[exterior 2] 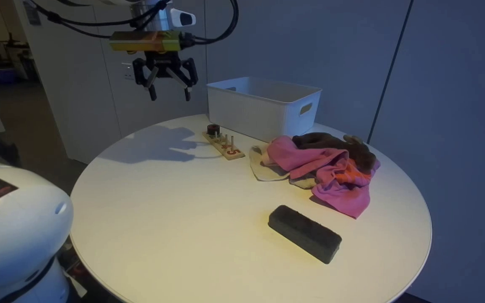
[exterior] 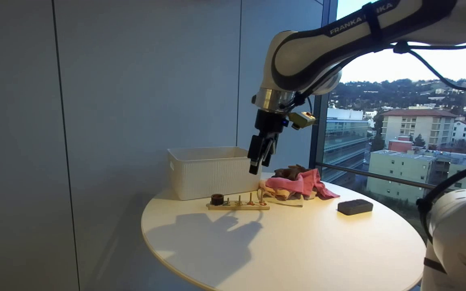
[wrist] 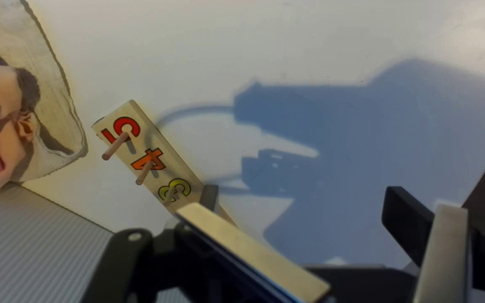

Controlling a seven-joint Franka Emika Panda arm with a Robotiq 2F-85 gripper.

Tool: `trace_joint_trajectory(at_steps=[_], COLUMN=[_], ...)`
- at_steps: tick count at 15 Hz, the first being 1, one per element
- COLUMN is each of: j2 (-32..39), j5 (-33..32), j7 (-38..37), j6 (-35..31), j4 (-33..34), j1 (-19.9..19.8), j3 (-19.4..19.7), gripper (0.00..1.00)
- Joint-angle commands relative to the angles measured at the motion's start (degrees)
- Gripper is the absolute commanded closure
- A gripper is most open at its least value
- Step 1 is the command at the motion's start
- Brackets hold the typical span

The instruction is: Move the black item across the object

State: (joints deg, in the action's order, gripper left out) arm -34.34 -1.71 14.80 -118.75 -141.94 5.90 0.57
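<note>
1 blk item [exterior 2: 213, 129] on one end of 1 tan strip [exterior: 239, 207]; pincer [exterior 2: 170, 96] well above bench [exterior 2: 175, 235], jaws spread wide.
4 upright pegs [exterior 2: 232, 144] in a row betw. blk item & strip's far end, i.e. in the way across. Also 1 white bin [exterior 2: 246, 113] just beside strip, 1 cloth heap [exterior 2: 310, 162] near far end, 1 blk block [exterior 2: 305, 235] well apart, 1 big shadow [wrist: 335, 122] on bench by strip.
</note>
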Motion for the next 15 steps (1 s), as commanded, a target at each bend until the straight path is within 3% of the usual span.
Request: trace_joint_trajectory(at_steps=[1, 4, 11, 15], j2=[9.8, 17.6, 33.7, 39.2], j5=[-0.4, -1.5, -8.2, -5.1], j7=[-0.5, -0.1, -1.4, 2.8], j6=[-3.8, -6.9, -7.0, -6.0], j4=[6.0, 10.1, 23.4, 28.7], j1=[0.2, -0.4, -2.4, -2.8], j3=[-0.7, -1.1, -1.3, -1.2], gripper=[0.0, 0.0, 0.0, 0.0])
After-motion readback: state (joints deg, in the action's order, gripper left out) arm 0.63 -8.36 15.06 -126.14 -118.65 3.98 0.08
